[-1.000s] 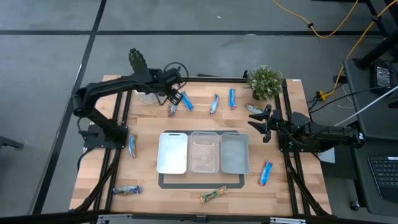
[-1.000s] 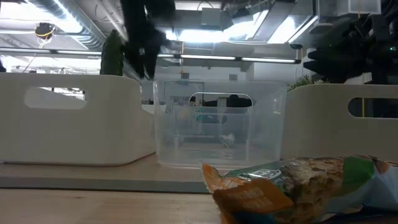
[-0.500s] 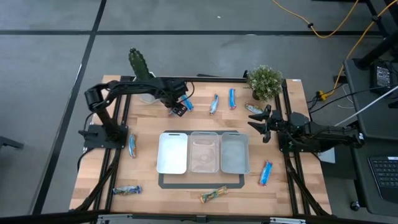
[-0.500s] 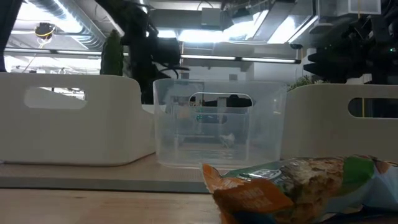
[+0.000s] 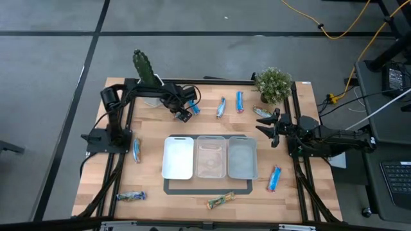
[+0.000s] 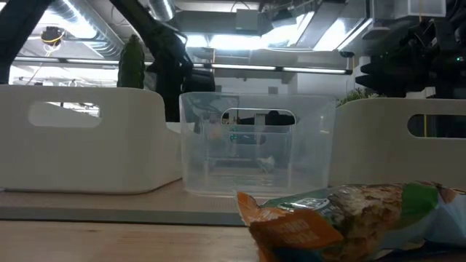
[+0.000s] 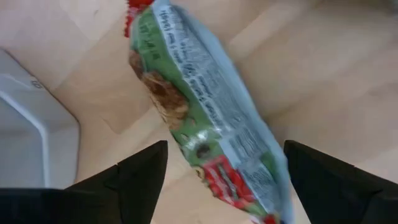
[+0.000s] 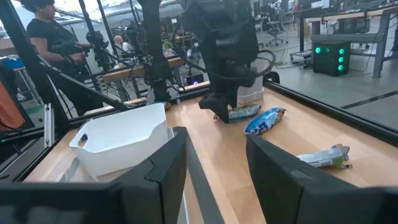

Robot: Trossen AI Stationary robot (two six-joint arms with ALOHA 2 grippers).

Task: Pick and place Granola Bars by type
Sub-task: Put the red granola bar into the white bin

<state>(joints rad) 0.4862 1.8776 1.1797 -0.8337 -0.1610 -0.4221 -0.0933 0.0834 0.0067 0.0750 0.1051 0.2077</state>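
A granola bar (image 7: 186, 93) in a green, red and silvery wrapper lies flat on the wood near the table's far left. My left gripper (image 5: 180, 113) points straight down over it. It is open, one finger (image 7: 140, 177) on each side of the bar, and neither touches it. The right wrist view shows that gripper low over the same bar (image 8: 244, 112). My right gripper (image 5: 267, 129) waits level at the table's right, open with nothing between its fingers. Other bars lie scattered: blue ones (image 5: 220, 107) (image 5: 239, 101) (image 5: 275, 178), a silvery one (image 5: 262, 112) and a golden one (image 5: 220, 201).
Three rectangular trays (image 5: 166, 157) (image 5: 210, 138) (image 5: 255, 158) stand side by side mid-table. A cactus (image 5: 142, 65) and a bushy plant (image 5: 273, 83) stand at the far edge. More bars lie at the left (image 5: 137, 151) and near left (image 5: 131, 196). A person (image 8: 46, 43) is beyond the table.
My left gripper has come down toward the table over the bar at the far left and has tipped until it points straight down. The bars have stayed where they were.
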